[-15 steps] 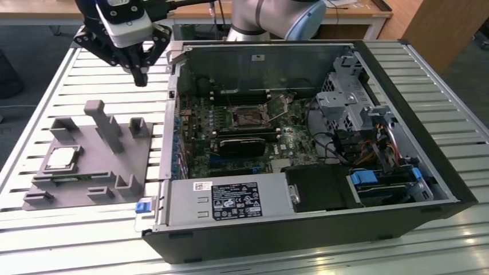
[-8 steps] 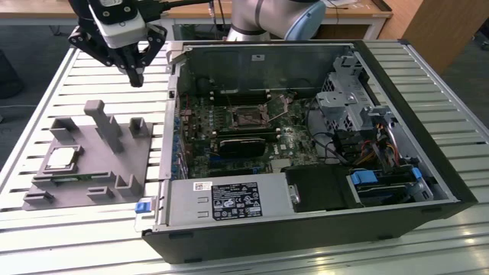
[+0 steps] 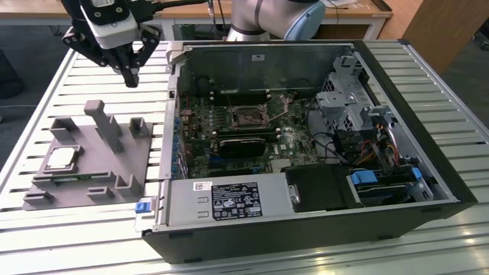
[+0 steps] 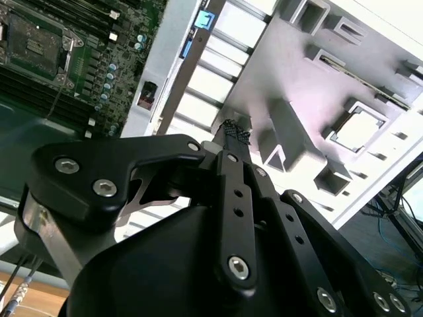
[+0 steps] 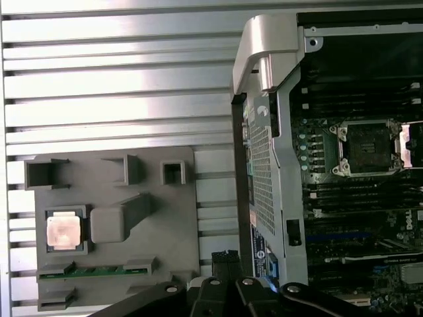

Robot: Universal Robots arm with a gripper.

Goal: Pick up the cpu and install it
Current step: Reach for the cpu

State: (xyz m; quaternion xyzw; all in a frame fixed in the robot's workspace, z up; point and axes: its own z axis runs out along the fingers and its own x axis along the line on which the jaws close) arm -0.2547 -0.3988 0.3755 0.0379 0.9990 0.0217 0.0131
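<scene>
From my station I saw the gripper (image 3: 131, 80) hanging above the slatted table (image 3: 443, 74), on the exterior view's left of the open case (image 3: 306, 235) and close to the grey fixture (image 3: 145, 154). Its fingers were drawn together with nothing between them; both wrist views showed the same, with the black tips meeting in one point (image 4: 231, 132) (image 5: 225, 259). It touched nothing that I could make out.

The cpu (image 3: 63, 157) lay flat in a square pocket of the fixture, silver top up, well apart from the gripper. In the first wrist view the cpu (image 5: 65, 231) sat just beside a raised grey block of the fixture (image 5: 165, 224), and in the second wrist view I found it (image 4: 357, 129) in the same pocket of the fixture (image 4: 310, 72).

Inside the case, the socket (image 3: 246, 116) on the board stood bare, its frame plain in both wrist views (image 5: 365, 146) (image 4: 30, 43).
</scene>
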